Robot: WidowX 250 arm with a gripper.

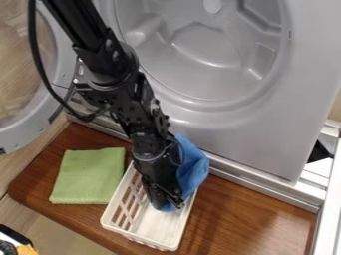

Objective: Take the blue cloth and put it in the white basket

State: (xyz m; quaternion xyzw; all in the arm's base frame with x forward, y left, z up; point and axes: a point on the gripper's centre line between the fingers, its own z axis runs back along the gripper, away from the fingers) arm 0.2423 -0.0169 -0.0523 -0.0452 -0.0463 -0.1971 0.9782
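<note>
Arm (pixel 126 89) all black: straight smooth tube link (pixel 72 19) at its 11 o'clock end, then chunky angular joint housings (pixel 106 62) with greyish round bolt heads (pixel 108 44). Thick black cable (pixel 38 64) bows out on the 9 o'clock side, thinner dark wire (pixel 181 149) loops at the wrist's (pixel 150 145) 3 o'clock. Gripper (pixel 172 203) at the 5 o'clock end, also black.

Towel (pixel 90 177) left of basket (pixel 156 227), both on board (pixel 246 214), machine (pixel 259 134) behind.
</note>
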